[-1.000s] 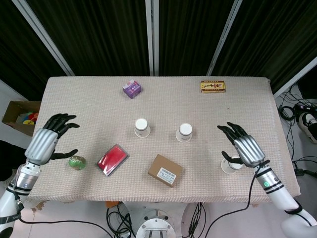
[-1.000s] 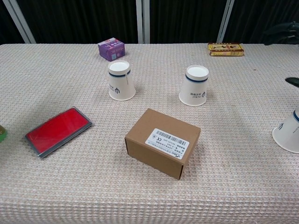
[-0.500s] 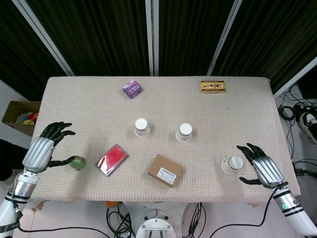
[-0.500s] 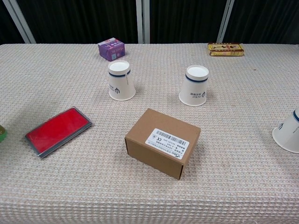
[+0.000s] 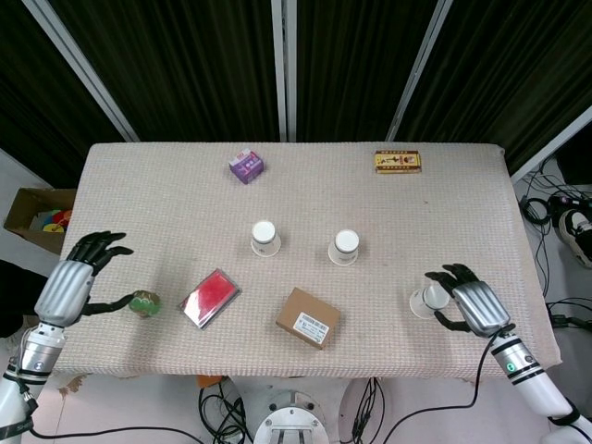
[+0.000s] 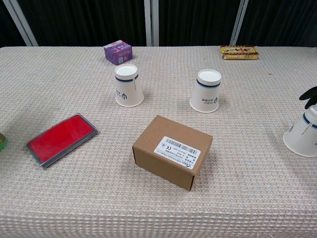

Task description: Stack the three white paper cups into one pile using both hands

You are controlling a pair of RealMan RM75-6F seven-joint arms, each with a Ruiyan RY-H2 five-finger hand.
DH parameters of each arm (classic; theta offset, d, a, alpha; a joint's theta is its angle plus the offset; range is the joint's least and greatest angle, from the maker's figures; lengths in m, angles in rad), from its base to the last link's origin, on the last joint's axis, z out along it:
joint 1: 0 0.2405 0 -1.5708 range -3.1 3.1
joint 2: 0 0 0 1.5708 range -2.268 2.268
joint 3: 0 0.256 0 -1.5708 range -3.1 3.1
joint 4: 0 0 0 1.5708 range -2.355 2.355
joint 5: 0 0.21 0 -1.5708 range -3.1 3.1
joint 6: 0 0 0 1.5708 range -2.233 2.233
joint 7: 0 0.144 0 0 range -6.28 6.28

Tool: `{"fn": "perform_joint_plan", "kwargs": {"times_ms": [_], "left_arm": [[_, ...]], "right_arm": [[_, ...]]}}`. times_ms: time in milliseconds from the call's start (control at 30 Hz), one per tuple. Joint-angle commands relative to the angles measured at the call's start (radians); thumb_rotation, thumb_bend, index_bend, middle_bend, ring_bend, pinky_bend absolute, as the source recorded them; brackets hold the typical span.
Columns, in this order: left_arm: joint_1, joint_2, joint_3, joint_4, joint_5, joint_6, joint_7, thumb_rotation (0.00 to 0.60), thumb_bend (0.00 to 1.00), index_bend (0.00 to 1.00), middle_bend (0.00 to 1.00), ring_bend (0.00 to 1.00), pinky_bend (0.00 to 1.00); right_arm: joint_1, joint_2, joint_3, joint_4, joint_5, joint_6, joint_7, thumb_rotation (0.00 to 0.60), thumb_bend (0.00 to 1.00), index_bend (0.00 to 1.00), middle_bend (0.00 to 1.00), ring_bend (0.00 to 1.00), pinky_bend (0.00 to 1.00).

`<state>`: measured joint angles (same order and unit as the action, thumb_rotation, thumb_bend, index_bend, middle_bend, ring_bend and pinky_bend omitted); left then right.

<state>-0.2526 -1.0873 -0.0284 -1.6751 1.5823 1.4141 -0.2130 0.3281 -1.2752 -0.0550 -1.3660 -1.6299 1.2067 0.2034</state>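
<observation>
Looking down from the head view, three white paper cups are seen upside down on the table [image 5: 139, 185], none stacked. Taking the brown box [image 5: 308, 317] as landmark, the left cup [image 5: 265, 238] stands behind it to the left, the middle cup [image 5: 344, 247] behind it to the right, and the right cup [image 5: 425, 301] well to its right, tilted. The right cup is gripped by the right hand [image 5: 467, 302], whose dark fingers are curled around it. What lies inside the overturned cups cannot be told. One red flat case [image 5: 209, 297] lies left of the box, and one green round thing [image 5: 143, 302] further left, below the thumb of the left hand [image 5: 74, 281], whose other fingers are spread and hold nothing. One purple box [image 5: 246, 166] and one yellow packet [image 5: 398, 162] sit near the far edge. A cardboard carton [image 5: 37, 215] with coloured items is seen on the floor beside the table.

From the chest view, the brown box [image 6: 172, 151] sits in front of the left cup [image 6: 129, 85] and the middle cup [image 6: 206, 90]. The right cup [image 6: 303, 134] leans at the right edge, with dark fingertips [image 6: 310, 95] of the right hand on its top. The red flat case [image 6: 61, 139], purple box [image 6: 118, 52] and yellow packet [image 6: 239, 52] are also seen.
</observation>
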Motion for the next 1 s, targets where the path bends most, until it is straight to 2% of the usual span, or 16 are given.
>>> {"fn": "perform_joint_plan", "kwargs": {"times_ms": [33, 233, 367, 533, 700, 833, 1000], "left_arm": [[0.002, 0.000, 0.001, 0.001, -0.002, 0.000, -0.001, 0.600, 0.15, 0.29, 0.15, 0.09, 0.11], [0.010, 0.001, 0.002, 0.008, -0.006, 0.004, -0.004, 0.600, 0.15, 0.29, 0.15, 0.09, 0.11], [0.023, -0.005, 0.010, 0.012, 0.002, 0.018, 0.034, 0.600, 0.15, 0.29, 0.15, 0.09, 0.11], [0.047, -0.034, 0.023, 0.019, 0.009, 0.043, 0.166, 0.600, 0.15, 0.29, 0.15, 0.09, 0.11], [0.064, -0.063, 0.029, 0.025, 0.019, 0.063, 0.225, 0.600, 0.15, 0.29, 0.15, 0.09, 0.11], [0.070, -0.070, 0.034, 0.038, 0.021, 0.065, 0.206, 0.600, 0.15, 0.29, 0.15, 0.09, 0.11], [0.078, -0.074, 0.039, 0.055, 0.023, 0.067, 0.184, 0.600, 0.15, 0.29, 0.15, 0.09, 0.11]], "right_arm": [[-0.002, -0.008, 0.003, 0.008, -0.003, 0.014, 0.000, 0.600, 0.31, 0.34, 0.39, 0.18, 0.19], [-0.006, 0.035, 0.031, -0.036, -0.016, 0.089, 0.061, 0.600, 0.32, 0.39, 0.42, 0.20, 0.21], [0.040, 0.100, 0.087, -0.119, -0.021, 0.095, 0.041, 0.600, 0.32, 0.40, 0.42, 0.20, 0.21], [0.166, 0.146, 0.183, -0.222, 0.042, -0.040, -0.009, 0.600, 0.32, 0.41, 0.41, 0.20, 0.21], [0.289, 0.124, 0.263, -0.247, 0.140, -0.191, -0.098, 0.600, 0.32, 0.41, 0.41, 0.20, 0.21], [0.354, 0.077, 0.297, -0.228, 0.210, -0.258, -0.158, 0.600, 0.32, 0.41, 0.41, 0.20, 0.22], [0.408, 0.009, 0.315, -0.190, 0.279, -0.308, -0.210, 0.600, 0.32, 0.41, 0.41, 0.20, 0.21]]}}
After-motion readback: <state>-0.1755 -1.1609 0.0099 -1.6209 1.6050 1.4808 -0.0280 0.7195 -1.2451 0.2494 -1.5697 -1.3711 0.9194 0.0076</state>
